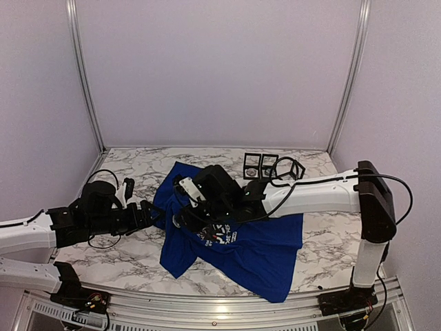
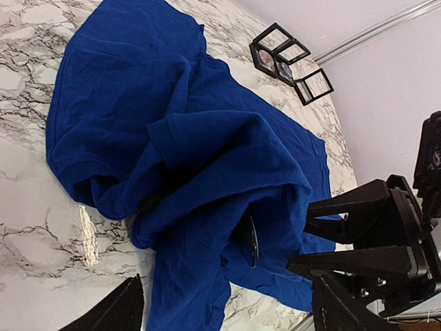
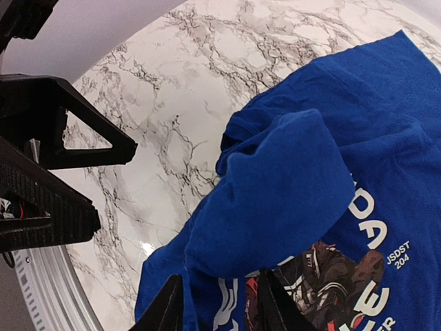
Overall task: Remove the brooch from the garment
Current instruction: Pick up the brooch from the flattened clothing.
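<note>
The royal-blue T-shirt (image 1: 255,245) lies crumpled on the marble table, with white lettering and a dark graphic (image 3: 344,276) on its chest. A blue fold (image 3: 275,193) lies over part of the print. In the left wrist view a dark round disc with a pale rim (image 2: 253,240), perhaps the brooch, shows edge-on in a fold. My right gripper (image 1: 187,219) is over the chest. Its jaws (image 3: 220,310) are apart, with printed cloth between them. My left gripper (image 1: 153,215) is open at the shirt's left edge, its fingers wide apart (image 2: 227,310).
Three black-framed display boxes (image 1: 272,167) stand at the back of the table behind the shirt; they also show in the left wrist view (image 2: 289,58). The two grippers face each other closely across the shirt's left part. Walls close in the table.
</note>
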`<state>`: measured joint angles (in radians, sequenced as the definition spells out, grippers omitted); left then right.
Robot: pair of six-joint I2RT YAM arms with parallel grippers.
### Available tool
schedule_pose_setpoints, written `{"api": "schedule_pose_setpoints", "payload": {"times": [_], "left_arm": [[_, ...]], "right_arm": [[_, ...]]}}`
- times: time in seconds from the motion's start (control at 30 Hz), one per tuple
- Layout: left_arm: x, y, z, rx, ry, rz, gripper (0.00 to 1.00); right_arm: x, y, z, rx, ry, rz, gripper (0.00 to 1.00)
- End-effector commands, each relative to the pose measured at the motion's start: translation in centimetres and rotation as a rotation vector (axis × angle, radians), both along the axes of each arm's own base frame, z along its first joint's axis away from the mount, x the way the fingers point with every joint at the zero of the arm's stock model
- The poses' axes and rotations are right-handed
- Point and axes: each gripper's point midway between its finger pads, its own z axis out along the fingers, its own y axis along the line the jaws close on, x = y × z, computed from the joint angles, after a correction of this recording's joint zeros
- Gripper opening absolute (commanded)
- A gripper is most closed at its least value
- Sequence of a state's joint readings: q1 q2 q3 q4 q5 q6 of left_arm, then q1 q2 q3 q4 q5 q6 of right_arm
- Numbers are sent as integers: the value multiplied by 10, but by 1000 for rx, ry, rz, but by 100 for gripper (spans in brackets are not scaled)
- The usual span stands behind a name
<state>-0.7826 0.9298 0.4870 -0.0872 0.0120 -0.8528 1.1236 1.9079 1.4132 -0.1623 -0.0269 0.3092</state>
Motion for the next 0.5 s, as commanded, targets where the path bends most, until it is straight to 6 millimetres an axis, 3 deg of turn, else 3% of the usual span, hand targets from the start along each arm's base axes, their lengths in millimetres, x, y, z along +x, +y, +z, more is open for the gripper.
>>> {"api": "schedule_pose_setpoints", "payload": {"times": [0.0, 0.23, 0.47], "left_arm": [[-1, -11, 0, -31, 16, -41, 85], [0, -20, -1, -51, 31, -66, 75], [2, -31, 4, -87, 33, -95, 58]], "right_arm": [[7, 2, -1, -40, -22, -44, 33], [3, 4, 0, -20, -9, -32, 0], [-4, 6, 13, 37, 11, -12, 0]]}}
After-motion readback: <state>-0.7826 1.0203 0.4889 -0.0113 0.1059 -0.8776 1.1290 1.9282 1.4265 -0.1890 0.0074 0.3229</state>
